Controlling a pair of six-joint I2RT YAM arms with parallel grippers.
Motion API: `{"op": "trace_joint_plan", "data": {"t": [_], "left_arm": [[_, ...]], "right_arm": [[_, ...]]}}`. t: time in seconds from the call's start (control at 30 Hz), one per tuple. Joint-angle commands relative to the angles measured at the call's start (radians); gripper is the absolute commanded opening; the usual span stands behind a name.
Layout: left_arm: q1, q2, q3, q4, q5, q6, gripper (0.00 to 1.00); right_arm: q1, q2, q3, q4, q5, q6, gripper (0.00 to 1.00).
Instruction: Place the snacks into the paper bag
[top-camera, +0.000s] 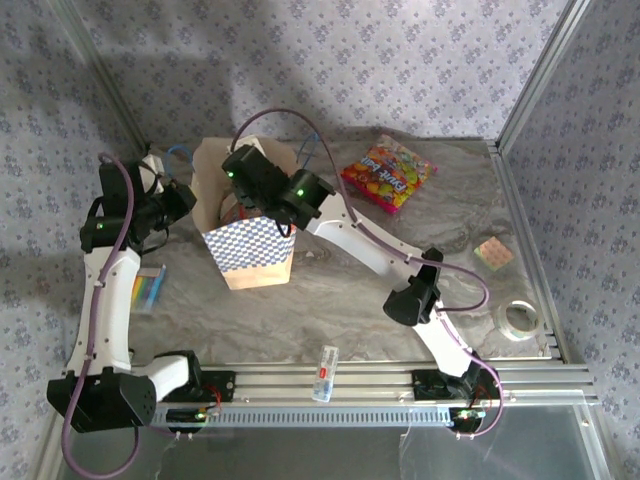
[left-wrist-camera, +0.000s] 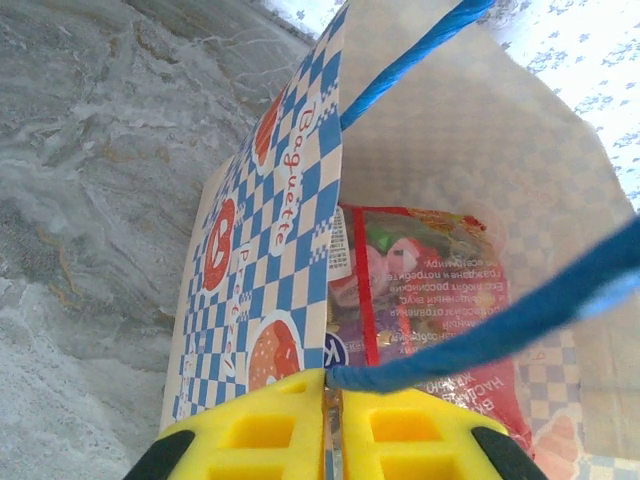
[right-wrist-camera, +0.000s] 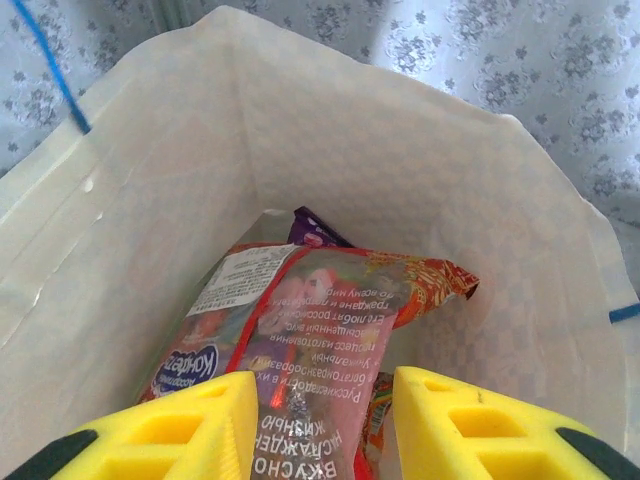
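Note:
The paper bag (top-camera: 250, 250) stands upright left of the table's middle, its mouth open. My left gripper (left-wrist-camera: 333, 378) (top-camera: 190, 200) is shut on the bag's rim where a blue cord handle (left-wrist-camera: 470, 330) comes out. My right gripper (right-wrist-camera: 325, 385) (top-camera: 242, 203) reaches into the bag's mouth, open. A red snack packet (right-wrist-camera: 340, 300) (left-wrist-camera: 430, 290) lies inside between the fingers, with a gap at the right pad. A purple packet (right-wrist-camera: 315, 230) peeks out behind it. Another red snack packet (top-camera: 388, 172) lies on the table at the back right. A rainbow-striped packet (top-camera: 148, 288) lies by the left arm.
A small clear tube (top-camera: 325, 372) rests on the front rail. A tan square pad (top-camera: 493, 252) and a roll of tape (top-camera: 520, 318) sit at the right. Metal frame posts and patterned walls close in the table's sides.

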Motion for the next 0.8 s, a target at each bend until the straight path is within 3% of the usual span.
{"op": "trace_joint_plan", "data": {"t": [0.0,0.27,0.47,0.77], "left_arm": [[0.009,-0.029,0.019,0.031,0.016,-0.011,0.16],[0.008,-0.013,0.030,-0.003,0.018,-0.018,0.18],[0.008,-0.015,0.034,-0.015,0.021,-0.015,0.18],[0.006,-0.007,0.029,-0.018,0.021,-0.017,0.19]], "right_arm": [[0.009,-0.070,0.017,-0.009,-0.064,-0.143,0.41],[0.002,-0.232,-0.194,0.033,-0.109,-0.252,0.41],[-0.030,-0.438,-0.472,0.151,-0.120,-0.181,0.43],[-0.165,-0.744,-0.827,0.369,-0.255,-0.015,0.47]]}}
